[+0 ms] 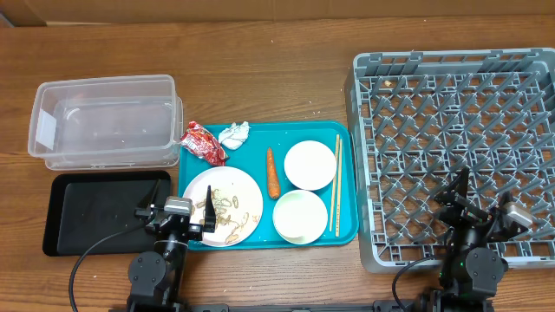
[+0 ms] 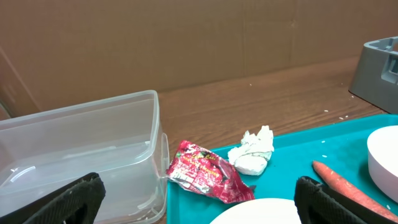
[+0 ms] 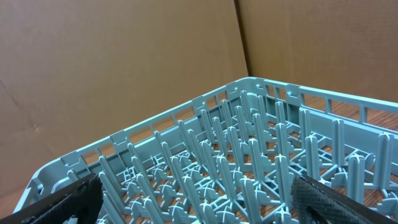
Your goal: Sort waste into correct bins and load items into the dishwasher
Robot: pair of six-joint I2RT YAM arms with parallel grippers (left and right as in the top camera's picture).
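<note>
Left gripper [image 1: 179,211] wide and empty, I aim to pinch the red wrapper [image 2: 208,177] mid-crumple, clear of the tissue [image 2: 252,152].

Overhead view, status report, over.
Left gripper open at plate edge. Right gripper open over dish rack. Wrapper, tissue, carrot unsorted on teal tray. Nothing blocking.

Plate [image 2: 261,213] cut by bottom edge, carrot [image 2: 342,180] tip lost — bowl [image 2: 385,158] clipped right, tub [image 2: 81,143] cropped left
</note>
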